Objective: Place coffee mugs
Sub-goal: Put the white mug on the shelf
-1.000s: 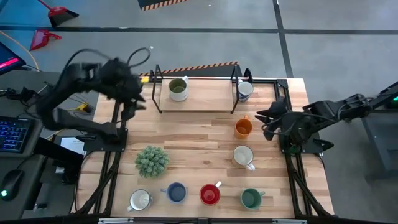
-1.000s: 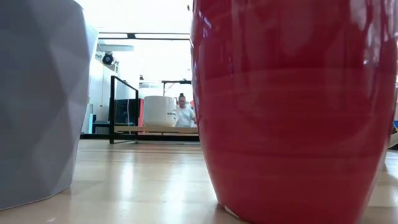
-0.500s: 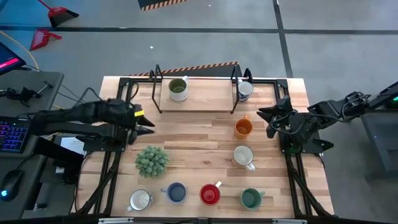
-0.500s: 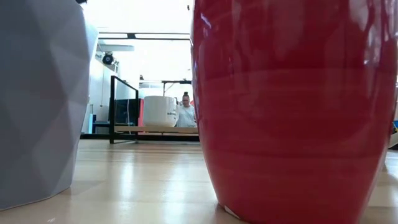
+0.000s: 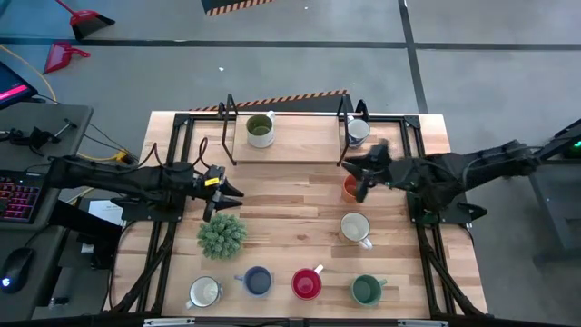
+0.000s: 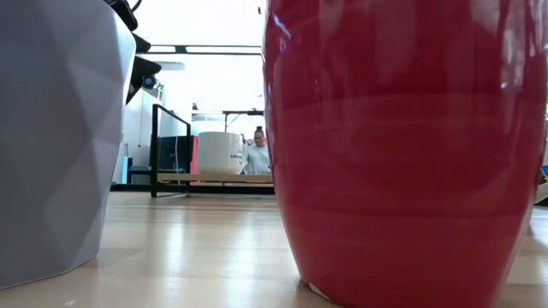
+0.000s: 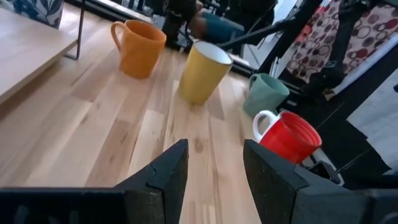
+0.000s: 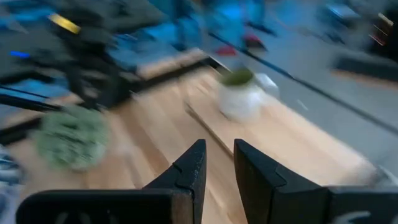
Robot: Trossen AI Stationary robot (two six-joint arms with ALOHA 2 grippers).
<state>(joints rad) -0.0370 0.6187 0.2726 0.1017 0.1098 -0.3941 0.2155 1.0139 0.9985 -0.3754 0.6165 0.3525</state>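
Now, at the frame's bottom, the white mug [image 5: 205,292], blue mug [image 5: 258,281], red mug [image 5: 306,284] and green mug [image 5: 366,290] wait in a row. Higher, the left gripper [image 5: 227,193] hangs open and empty beside the plant [image 5: 222,234]. The right gripper [image 5: 357,173], slightly open and empty, passes high over the orange mug [image 5: 354,187].

High view: overhead, straight down, whole table [image 5: 300,195] in frame centre, floor along top. Low view: at tabletop level, v. close to red mug [image 6: 402,145], filling frame right; looks level across to rack [image 6: 205,175] at far end. L wrist cam: low, faces across boards at orange mug [image 7: 138,47]. R wrist cam: faces white mug on rack. Both also in high view.
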